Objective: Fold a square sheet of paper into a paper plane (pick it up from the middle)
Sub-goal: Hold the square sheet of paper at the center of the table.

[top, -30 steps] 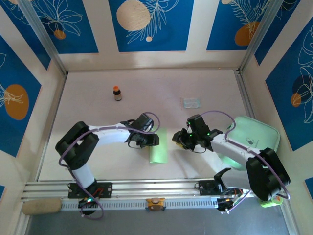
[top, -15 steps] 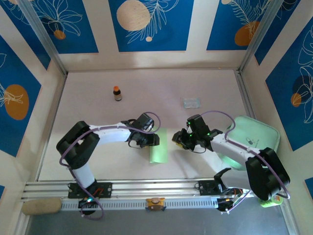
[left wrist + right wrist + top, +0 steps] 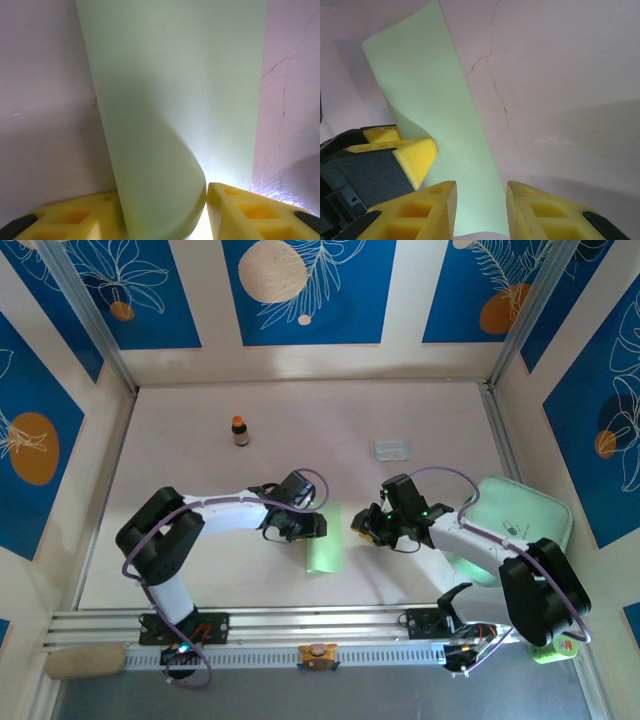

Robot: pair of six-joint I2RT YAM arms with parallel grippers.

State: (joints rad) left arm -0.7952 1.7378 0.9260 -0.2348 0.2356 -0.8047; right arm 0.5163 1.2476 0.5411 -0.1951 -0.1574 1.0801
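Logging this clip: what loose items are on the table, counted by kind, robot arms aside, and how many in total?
Pale green paper sheet, folded over into a strip: 1
Small brown bottle with orange cap: 1
Clear plastic packet: 1
Mint green tray: 1
Total: 4

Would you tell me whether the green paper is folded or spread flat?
Folded: the square sheet of paper is a narrow strip, its doubled edge rounded.
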